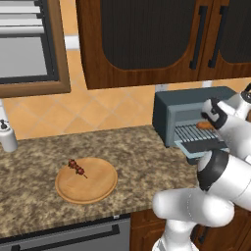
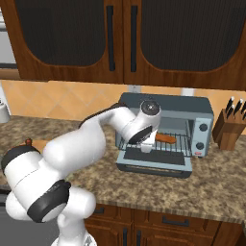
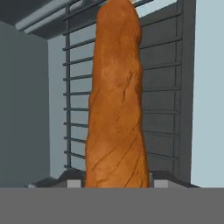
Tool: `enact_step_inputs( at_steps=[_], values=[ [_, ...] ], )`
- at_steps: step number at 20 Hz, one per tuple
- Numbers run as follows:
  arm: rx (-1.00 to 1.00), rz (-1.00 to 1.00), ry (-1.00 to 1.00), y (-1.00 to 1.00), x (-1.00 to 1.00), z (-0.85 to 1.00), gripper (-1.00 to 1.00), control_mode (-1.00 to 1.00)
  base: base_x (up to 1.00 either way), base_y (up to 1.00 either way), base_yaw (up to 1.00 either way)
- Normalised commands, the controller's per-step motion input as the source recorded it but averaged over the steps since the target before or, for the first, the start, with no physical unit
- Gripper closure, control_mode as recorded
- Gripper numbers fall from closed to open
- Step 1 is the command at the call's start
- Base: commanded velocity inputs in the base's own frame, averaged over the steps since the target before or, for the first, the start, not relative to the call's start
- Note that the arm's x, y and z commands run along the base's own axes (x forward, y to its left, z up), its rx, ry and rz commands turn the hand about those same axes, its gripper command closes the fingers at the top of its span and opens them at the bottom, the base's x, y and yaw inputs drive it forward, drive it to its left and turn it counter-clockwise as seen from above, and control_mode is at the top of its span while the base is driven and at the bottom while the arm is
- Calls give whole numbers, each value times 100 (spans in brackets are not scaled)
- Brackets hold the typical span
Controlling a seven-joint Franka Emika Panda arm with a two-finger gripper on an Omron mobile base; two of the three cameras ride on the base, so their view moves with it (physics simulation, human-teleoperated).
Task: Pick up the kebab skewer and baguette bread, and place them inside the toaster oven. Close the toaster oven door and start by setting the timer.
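The arm rises from the base, bends at the elbow and reaches forward and slightly down, with the wrist extended into the open oven [image 2: 202, 115]. The claw [image 3: 114, 183] points along the rack, its two fingertips set on either side of the baguette [image 3: 116, 100], clamped against its near end.

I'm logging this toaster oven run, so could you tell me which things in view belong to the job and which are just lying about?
Part of the job:
baguette bread, on the oven's rack
kebab skewer, on the wooden plate
toaster oven
toaster oven door, dropped open
gripper

Just lying about:
knife block
white shaker
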Motion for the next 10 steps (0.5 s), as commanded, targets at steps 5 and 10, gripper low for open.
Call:
enact_step_inputs(
  at_steps=[5,10],
  values=[
    [0,0,0,-4,23,-35,100,-100,0,0,0],
    [0,0,0,-10,39,-1,100,-100,0,0,0]
  ],
)
